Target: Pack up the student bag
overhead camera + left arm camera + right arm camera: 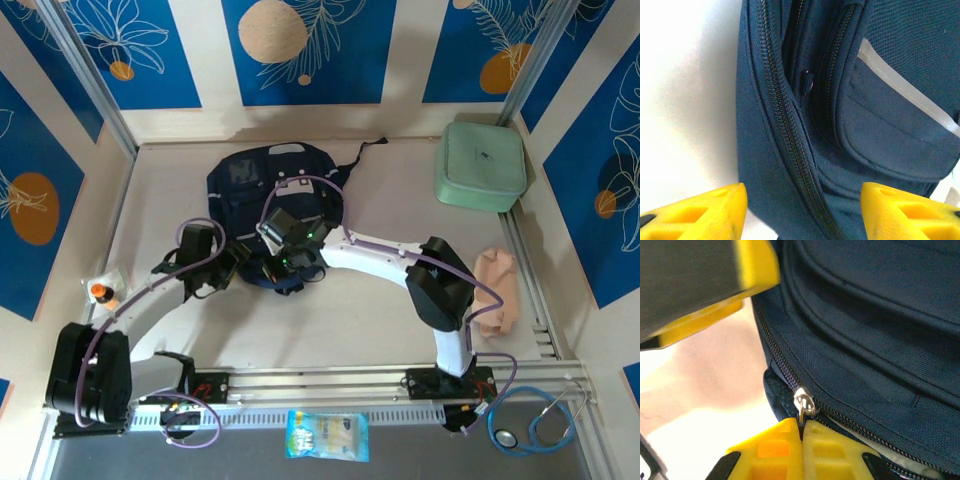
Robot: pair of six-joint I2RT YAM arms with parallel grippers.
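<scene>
Student bag (240, 182) centre; zip case (481, 165) back right, maybe cloth (497, 290) nearer.

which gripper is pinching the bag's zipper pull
The right gripper: shut on the silver zipper pull of the student bag. The left gripper stands open, fingers apart.

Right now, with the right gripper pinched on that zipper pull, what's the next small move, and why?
Probably draw the right gripper a short way along the zipper track. Its jaws are shut on the zipper pull of the student bag, and the teeth beyond the slider look meshed, so that compartment isn't open for packing. The left gripper stands open beside the bag, holding nothing.
</scene>
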